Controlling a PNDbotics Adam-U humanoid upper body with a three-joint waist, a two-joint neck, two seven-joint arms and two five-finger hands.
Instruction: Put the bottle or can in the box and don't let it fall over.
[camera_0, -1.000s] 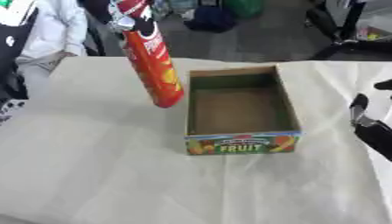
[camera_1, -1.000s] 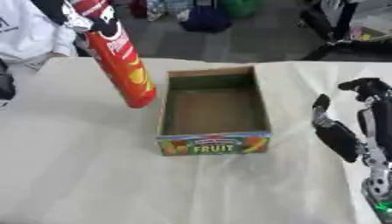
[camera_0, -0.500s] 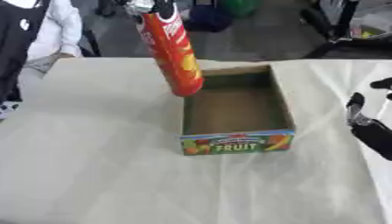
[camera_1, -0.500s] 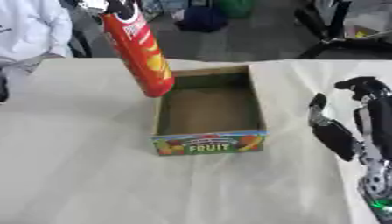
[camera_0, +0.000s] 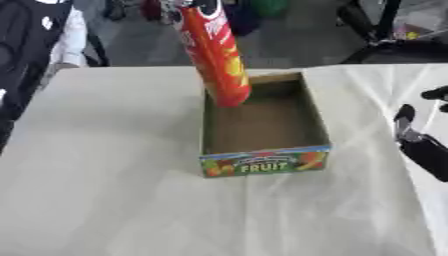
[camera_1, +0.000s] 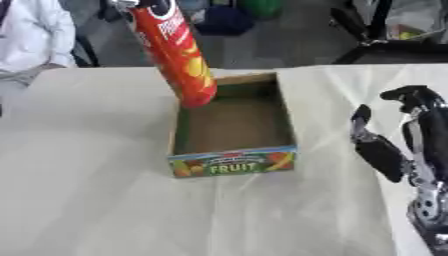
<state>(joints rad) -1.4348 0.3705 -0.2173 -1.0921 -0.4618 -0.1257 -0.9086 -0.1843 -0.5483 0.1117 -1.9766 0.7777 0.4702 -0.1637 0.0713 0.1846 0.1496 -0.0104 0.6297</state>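
Note:
A tall red can (camera_0: 214, 52) hangs tilted, top leaning to the left, with its lower end over the far left corner of the box. My left hand (camera_1: 150, 5) shows only as dark fingers curled round the can's top at the upper edge. The cardboard box (camera_0: 265, 163) is open on top, has a "FRUIT" label on its front wall, and its brown floor is bare. At the right edge my right hand (camera_1: 382, 152) rests with fingers relaxed and pointing up, apart from the box and holding nothing.
A pale cloth (camera_0: 105, 190) covers the table, with wrinkles on the right. A person in a white sleeve (camera_1: 35, 35) stands past the far left corner. Dark chairs and bags (camera_0: 385, 35) stand on the floor beyond the far edge.
The can has travelled right and toward the box, from beside its left wall to above its far left corner. The right hand has stayed still.

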